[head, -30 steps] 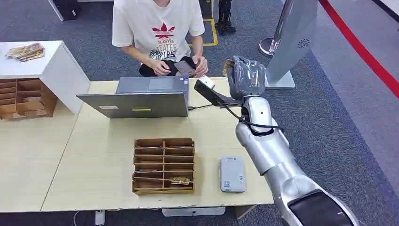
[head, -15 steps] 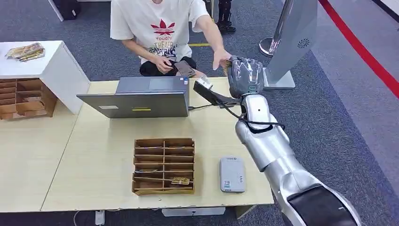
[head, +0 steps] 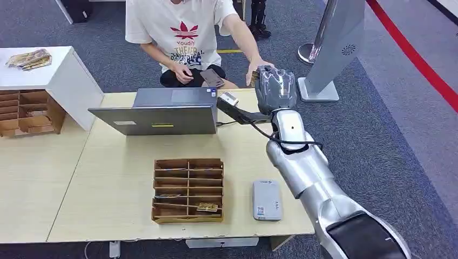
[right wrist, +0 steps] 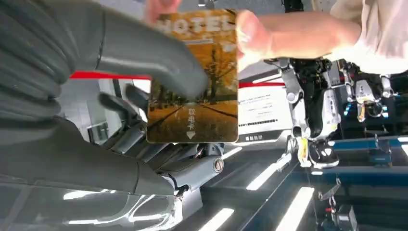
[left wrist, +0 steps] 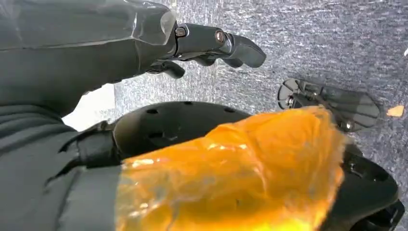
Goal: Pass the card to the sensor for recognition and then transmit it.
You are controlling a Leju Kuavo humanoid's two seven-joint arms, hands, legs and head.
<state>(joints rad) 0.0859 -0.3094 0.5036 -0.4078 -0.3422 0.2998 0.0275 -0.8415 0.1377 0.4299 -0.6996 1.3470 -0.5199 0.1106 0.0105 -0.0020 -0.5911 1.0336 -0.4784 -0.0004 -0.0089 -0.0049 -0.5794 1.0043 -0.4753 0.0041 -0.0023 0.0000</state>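
My right hand (head: 275, 86) is raised past the table's far edge, in front of a seated person. It pinches a yellow hotel card (right wrist: 202, 96) printed with an autumn tree scene, my thumb (right wrist: 159, 53) lying across the card's face. The person's hand (head: 258, 67) has reached out, and their fingers (right wrist: 288, 36) grip the card's far edge, so both of us hold it. The grey-white card sensor (head: 267, 199) lies flat near the table's front edge, beside my right arm. My left hand (left wrist: 211, 43) hangs over grey carpet, holding nothing, fingers loosely extended.
An open laptop (head: 162, 113) stands at the back of the table (head: 108, 178). A wooden slotted organizer (head: 188, 189) with a card (head: 207, 206) sits left of the sensor. A white cabinet (head: 59, 81) is at the left, and a grey floor stand (head: 337, 43) behind my hand.
The person's arm has come up from their lap and taken hold of the card's far edge. My right hand has shifted slightly left and farther toward them.
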